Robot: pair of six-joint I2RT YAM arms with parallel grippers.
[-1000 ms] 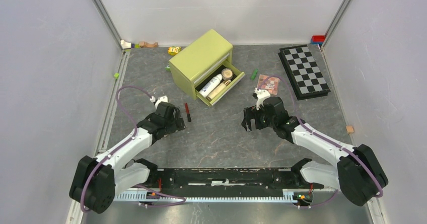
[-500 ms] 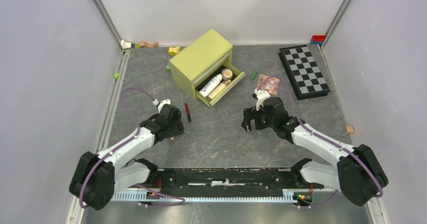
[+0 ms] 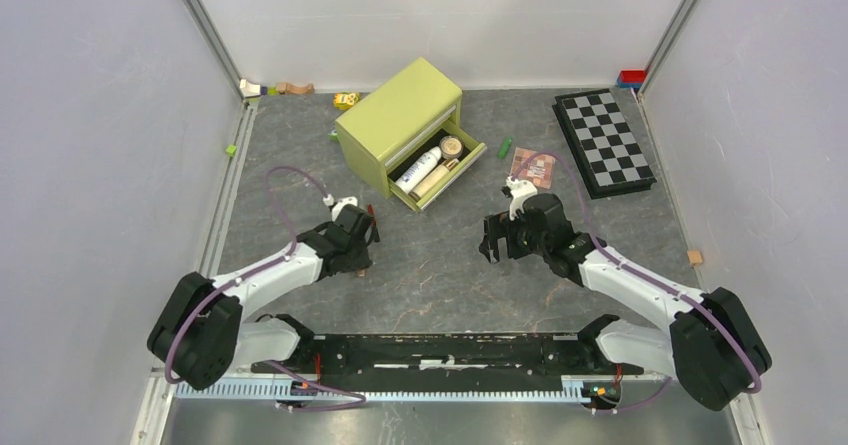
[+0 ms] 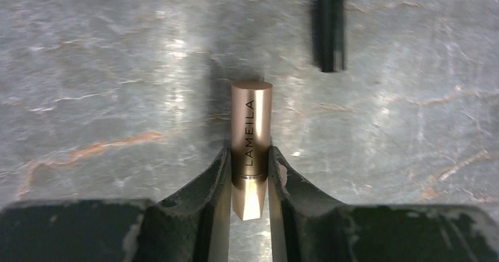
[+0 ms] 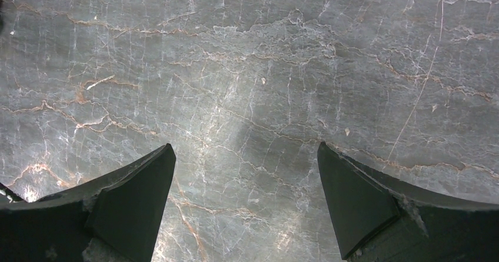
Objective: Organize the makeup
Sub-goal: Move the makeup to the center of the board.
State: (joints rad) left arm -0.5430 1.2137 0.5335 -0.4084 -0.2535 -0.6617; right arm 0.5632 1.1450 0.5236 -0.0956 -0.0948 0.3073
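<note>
1. Partly done, I'd say. The open drawer (image 3: 440, 177) of the yellow-green box (image 3: 398, 115) holds a white bottle (image 3: 418, 170), a round tan compact (image 3: 451, 146) and a tan stick (image 3: 432, 180).
2. Out on or just over the grey marbled bench (image 3: 430, 275): red-black pencil (image 4: 330, 26), green stick (image 3: 505, 147), pink-brown square palette (image 3: 531, 168) and rose-gold metal tube (image 4: 251, 115).
3. Left claw (image 4: 249, 162) is clamped on the tube's rear half, in front of the box. The tube looks just off the bench, moving with the claw.
4. The tube's long axis runs straight out between the jaws: flat end away from the wrist, bevelled end toward it. The pencil is roughly parallel, just beyond, apart.
5. Right claw (image 5: 245, 147) is spread wide and empty, over bare bench.
</note>
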